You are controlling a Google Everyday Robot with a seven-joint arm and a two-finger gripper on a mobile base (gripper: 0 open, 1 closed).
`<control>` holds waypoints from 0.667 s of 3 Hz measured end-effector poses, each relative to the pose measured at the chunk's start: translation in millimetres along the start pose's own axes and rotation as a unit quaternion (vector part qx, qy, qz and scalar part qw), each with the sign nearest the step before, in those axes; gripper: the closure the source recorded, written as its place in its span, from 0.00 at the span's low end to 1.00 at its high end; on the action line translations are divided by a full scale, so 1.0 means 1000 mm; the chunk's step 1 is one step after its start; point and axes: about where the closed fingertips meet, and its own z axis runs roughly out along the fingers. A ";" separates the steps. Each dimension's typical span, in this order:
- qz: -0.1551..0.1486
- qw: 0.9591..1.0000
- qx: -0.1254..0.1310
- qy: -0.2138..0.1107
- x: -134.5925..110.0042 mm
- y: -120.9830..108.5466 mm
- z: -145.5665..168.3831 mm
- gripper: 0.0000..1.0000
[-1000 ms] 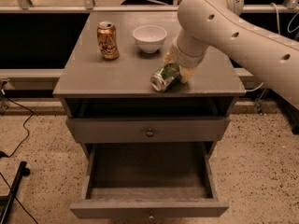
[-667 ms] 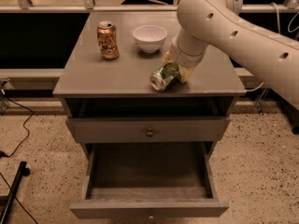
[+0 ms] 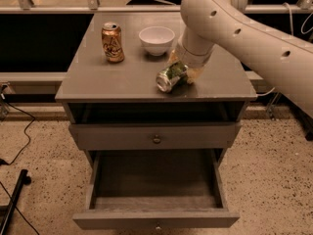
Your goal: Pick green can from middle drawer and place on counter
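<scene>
While the gripper [image 3: 181, 72] is low at the green can [image 3: 170, 78] on the grey counter [image 3: 102, 77], speckled floor [image 3: 274, 170] surrounds the cabinet [image 3: 112, 137].

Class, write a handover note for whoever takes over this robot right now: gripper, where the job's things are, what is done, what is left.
Gripper: low over the counter's right half, at the green can; whether it grips is unclear.
Green can: on its side on the counter, in front of the white bowl.
Middle drawer: pulled out, nothing visible inside.
Done: can out of drawer.
Left: probably confirm release, withdraw arm.
</scene>
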 end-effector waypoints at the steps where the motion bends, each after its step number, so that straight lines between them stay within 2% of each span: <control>1: 0.000 1.000 0.000 0.000 0.001 -0.002 -0.004 0.00; 2: 0.000 1.000 0.000 0.000 0.001 -0.002 -0.005 0.00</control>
